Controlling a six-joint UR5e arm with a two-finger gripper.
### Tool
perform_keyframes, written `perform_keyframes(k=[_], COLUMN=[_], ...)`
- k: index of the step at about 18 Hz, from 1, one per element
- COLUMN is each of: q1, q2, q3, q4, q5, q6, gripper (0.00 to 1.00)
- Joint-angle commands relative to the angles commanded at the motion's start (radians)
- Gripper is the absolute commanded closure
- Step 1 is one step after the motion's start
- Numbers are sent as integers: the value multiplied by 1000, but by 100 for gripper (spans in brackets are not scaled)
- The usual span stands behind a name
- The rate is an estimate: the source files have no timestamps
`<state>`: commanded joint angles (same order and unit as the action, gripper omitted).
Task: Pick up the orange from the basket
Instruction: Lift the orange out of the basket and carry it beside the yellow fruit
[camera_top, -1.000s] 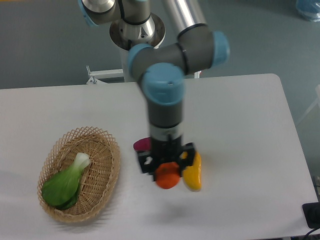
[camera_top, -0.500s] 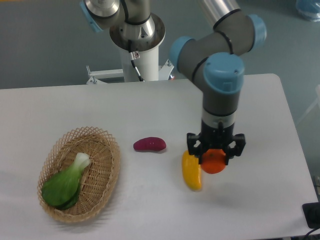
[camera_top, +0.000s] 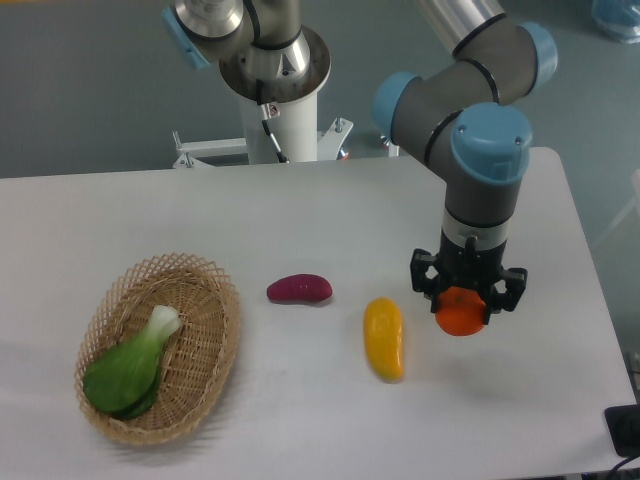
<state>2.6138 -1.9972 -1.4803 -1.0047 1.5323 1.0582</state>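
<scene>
One orange (camera_top: 461, 315) is clamped in your gripper (camera_top: 466, 296), fingers closed on it, above the table's right side, far from the basket (camera_top: 215, 300). Pickup looks done; just hold steady.

The oval tan basket (camera_top: 205, 345) is woven wicker, rough and open in its weave. The small round orange fruit (camera_top: 460, 317) looks smooth with a dull sheen. The elongated yellow fruit (camera_top: 384, 338) is smooth and glossy, like plastic. The white surface (camera_top: 300, 220) is flat and matt. The black gripper (camera_top: 467, 300) looks like matt plastic.
</scene>
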Motion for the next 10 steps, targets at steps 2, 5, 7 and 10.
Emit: perform_keyframes(k=[2,5,7,10], q1=[12,29,29,29], q2=[-6,-6,-8,-8], q3=[15,17,17,15], q4=[-9,-11,-11,-12], q5=[11,11,14,14], q6=[34,54,60,80], gripper=[49,49,49,49])
